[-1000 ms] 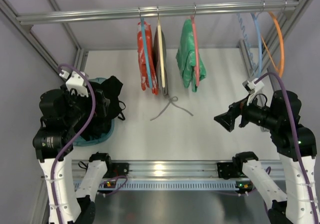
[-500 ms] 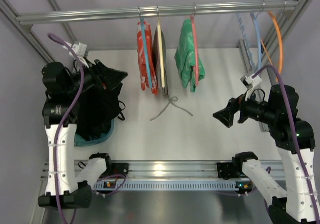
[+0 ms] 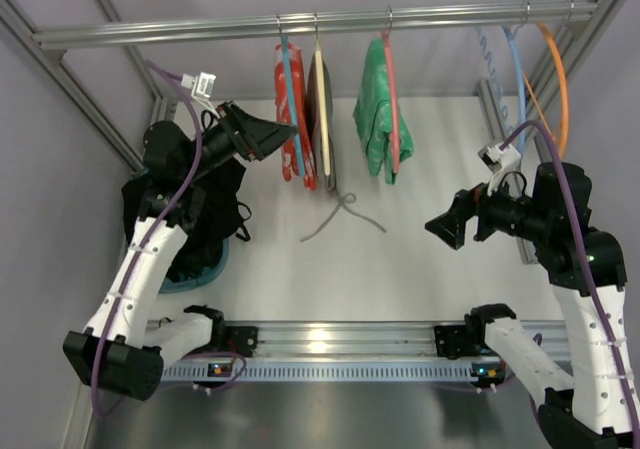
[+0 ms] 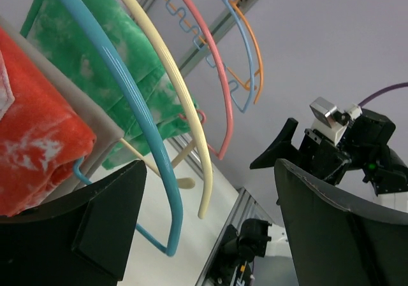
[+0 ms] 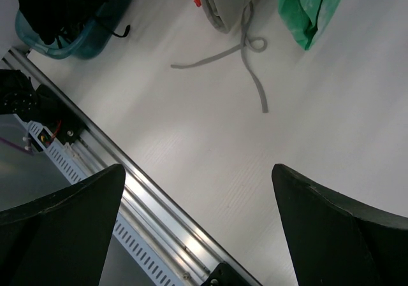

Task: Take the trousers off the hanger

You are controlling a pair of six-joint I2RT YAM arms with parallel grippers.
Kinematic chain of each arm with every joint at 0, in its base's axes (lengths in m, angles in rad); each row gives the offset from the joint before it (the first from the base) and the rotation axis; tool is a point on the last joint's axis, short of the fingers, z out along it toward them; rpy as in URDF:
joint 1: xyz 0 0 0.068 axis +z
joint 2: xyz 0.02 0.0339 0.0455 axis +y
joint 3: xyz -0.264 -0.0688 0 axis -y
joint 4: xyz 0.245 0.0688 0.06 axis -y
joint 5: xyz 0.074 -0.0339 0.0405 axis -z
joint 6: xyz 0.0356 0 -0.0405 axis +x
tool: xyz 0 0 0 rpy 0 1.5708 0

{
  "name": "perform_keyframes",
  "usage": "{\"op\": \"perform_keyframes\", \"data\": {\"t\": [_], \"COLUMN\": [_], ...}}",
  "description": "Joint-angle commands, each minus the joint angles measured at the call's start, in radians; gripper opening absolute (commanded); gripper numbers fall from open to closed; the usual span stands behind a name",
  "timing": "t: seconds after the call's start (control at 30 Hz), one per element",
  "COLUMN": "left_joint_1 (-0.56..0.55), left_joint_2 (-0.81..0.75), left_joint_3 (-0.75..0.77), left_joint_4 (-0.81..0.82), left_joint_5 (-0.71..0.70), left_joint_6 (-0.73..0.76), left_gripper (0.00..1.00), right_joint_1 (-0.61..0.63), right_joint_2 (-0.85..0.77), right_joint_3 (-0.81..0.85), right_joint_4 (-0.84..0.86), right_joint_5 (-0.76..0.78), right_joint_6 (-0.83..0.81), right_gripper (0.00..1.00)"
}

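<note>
The red-orange trousers (image 3: 284,119) hang folded over the light-blue hanger (image 3: 290,89) at the left of the rail. In the left wrist view the trousers (image 4: 35,139) fill the left edge and the hanger (image 4: 143,127) curves down past them. My left gripper (image 3: 272,134) is raised just left of the trousers, open; the hanger's lower end shows between its fingers (image 4: 108,216), touching nothing. My right gripper (image 3: 445,225) hovers open and empty over the table at the right, well away.
On the rail beside the trousers hang a grey garment (image 3: 323,119) on a cream hanger (image 4: 185,107) and a green garment (image 3: 373,119) on a pink hanger (image 4: 210,63). Drawstrings (image 5: 245,50) trail on the table. A teal basket (image 3: 195,269) of black clothing stands left. Spare hangers (image 3: 517,79) hang far right.
My left arm has swung up from over the basket and reached right to the trousers, its jaws narrowing slightly. The right arm has barely moved.
</note>
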Motion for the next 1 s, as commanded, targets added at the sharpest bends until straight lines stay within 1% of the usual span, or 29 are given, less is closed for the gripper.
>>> {"op": "perform_keyframes", "data": {"t": [0.0,0.17,0.27,0.37,0.4,0.47,0.5,0.67,0.7,0.73,0.8,0.87,0.93,0.97], "left_joint_1": [-0.017,-0.096,-0.125,-0.144,-0.145,-0.150,-0.150,-0.150,-0.149,-0.149,-0.149,-0.150,-0.149,-0.149], "left_joint_2": [0.025,0.097,0.116,0.128,0.130,0.130,0.128,0.122,0.122,0.122,0.122,0.122,0.123,0.128], "left_joint_3": [-0.034,-0.033,-0.046,-0.051,-0.053,-0.045,-0.040,0.038,0.050,0.059,0.084,0.099,0.118,0.125], "left_joint_4": [0.198,0.239,0.290,0.329,0.355,0.366,0.374,0.376,0.376,0.376,0.376,0.376,0.376,0.376], "left_joint_5": [-0.079,-0.099,-0.098,-0.090,-0.089,-0.095,-0.099,-0.110,-0.113,-0.112,-0.115,-0.118,-0.119,-0.118], "left_joint_6": [-0.064,-0.087,-0.124,-0.159,-0.192,-0.228,-0.234,-0.272,-0.274,-0.277,-0.279,-0.274,-0.272,-0.271], "left_gripper": [0.87,0.82,0.81,0.76,0.73,0.69,0.64,0.52,0.51,0.47,0.42,0.40,0.34,0.29], "right_joint_1": [0.007,-0.001,-0.002,-0.006,-0.006,-0.006,-0.006,-0.007,-0.006,-0.007,-0.007,-0.006,-0.007,-0.007], "right_joint_2": [0.003,0.011,0.014,0.013,0.011,0.008,0.007,0.011,0.013,0.013,0.016,0.017,0.026,0.026], "right_joint_3": [0.042,0.039,0.045,0.042,0.042,0.040,0.042,0.050,0.050,0.051,0.053,0.057,0.063,0.066], "right_joint_4": [0.057,0.063,0.061,0.058,0.057,0.057,0.057,0.054,0.054,0.054,0.054,0.054,0.055,0.058], "right_joint_5": [0.007,0.002,0.002,0.005,0.004,0.007,0.007,0.007,0.005,0.005,0.002,0.002,-0.001,-0.004], "right_joint_6": [-0.001,0.001,0.001,-0.001,-0.001,-0.001,-0.001,-0.004,-0.004,-0.004,-0.004,-0.004,-0.004,-0.001], "right_gripper": [0.99,0.99,0.99,0.99,0.99,1.00,1.00,0.99,0.99,0.99,0.99,0.99,0.99,0.99]}}
